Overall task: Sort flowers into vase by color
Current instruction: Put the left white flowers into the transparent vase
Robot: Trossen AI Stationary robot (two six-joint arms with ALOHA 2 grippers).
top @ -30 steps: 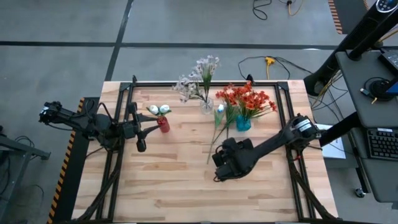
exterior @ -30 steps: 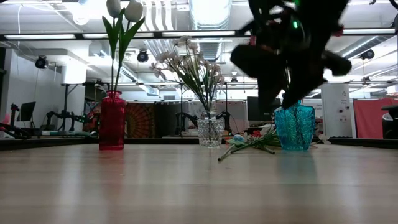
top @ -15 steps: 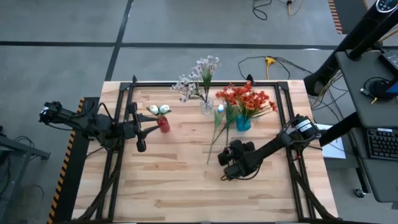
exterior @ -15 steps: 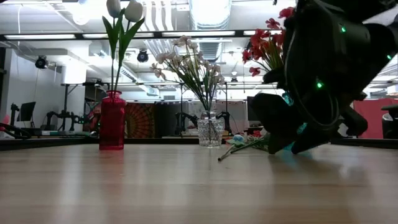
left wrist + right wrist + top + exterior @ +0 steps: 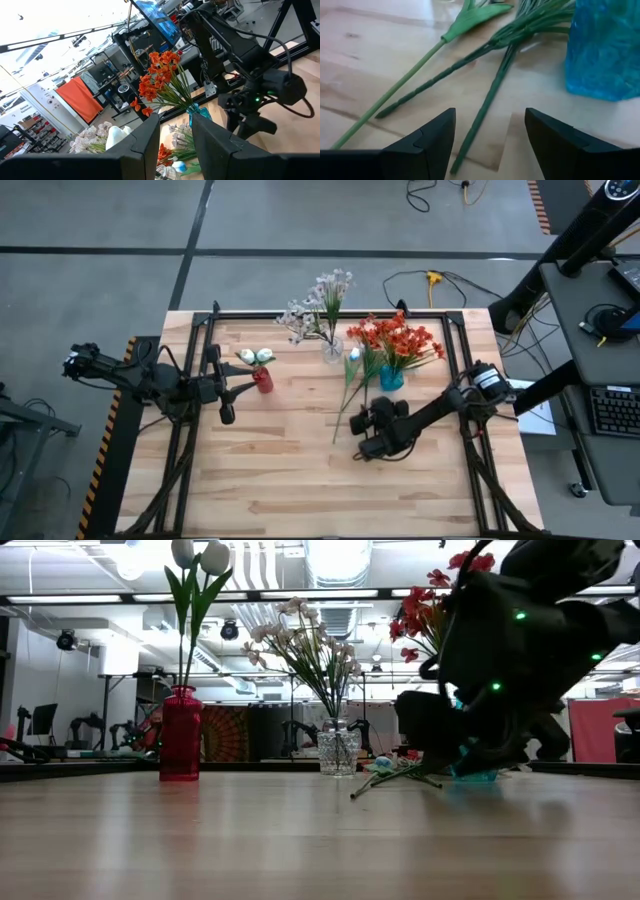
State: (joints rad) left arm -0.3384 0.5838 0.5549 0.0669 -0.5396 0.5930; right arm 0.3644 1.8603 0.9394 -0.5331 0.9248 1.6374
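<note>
Several loose flower stems lie flat on the table in front of the blue vase, which holds orange-red blooms. My right gripper is open, low over the stems' near ends; in the right wrist view its fingers stand on either side of the green stalks without touching them. A clear vase holds pink-white sprays. A red vase holds white tulip buds. My left gripper waits open beside the red vase.
The blue vase stands close beside the right gripper's fingers. The three vases stand in a row along the table's far half. Bare wood lies toward the near edge. A black frame rail runs along the table's right side.
My right gripper has come down from well above the table and moved toward the far edge, to the loose stems' near ends. The stems and vases have stayed where they were.
</note>
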